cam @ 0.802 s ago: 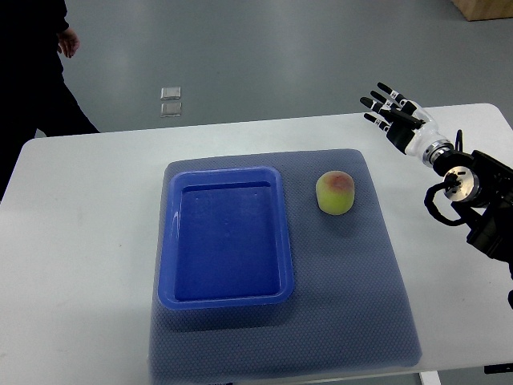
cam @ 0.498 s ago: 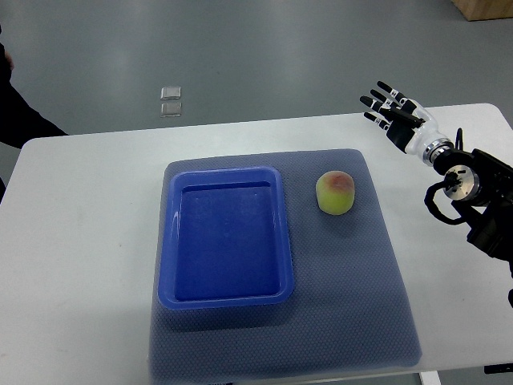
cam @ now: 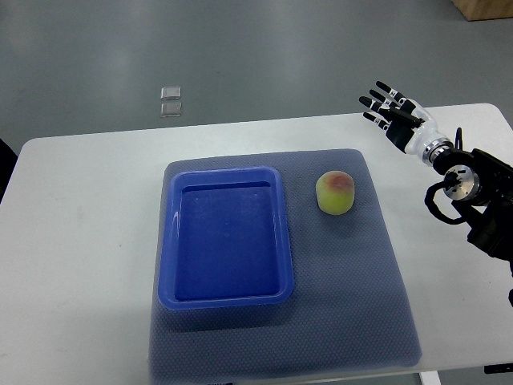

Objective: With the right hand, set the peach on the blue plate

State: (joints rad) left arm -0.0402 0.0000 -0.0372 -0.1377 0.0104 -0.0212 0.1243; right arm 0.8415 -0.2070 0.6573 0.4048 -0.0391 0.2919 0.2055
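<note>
A yellow-green peach (cam: 337, 192) with a red blush sits on the grey-blue mat, just right of the blue plate (cam: 225, 177), a shallow rectangular tray with nothing in it. My right hand (cam: 388, 111) hovers over the table's far right edge, up and to the right of the peach and well apart from it. Its fingers are spread and hold nothing. The right arm (cam: 473, 196) comes in from the right edge. The left arm does not show.
The grey-blue mat (cam: 361, 305) covers the middle of the white table (cam: 80, 265). Beyond the table's far edge, two small pale squares (cam: 170, 102) lie on the grey floor. A dark sliver shows at the left edge (cam: 3, 148).
The person in dark clothes at the upper left has moved out of the picture. My right hand has hardly moved; peach and plate are unmoved.
</note>
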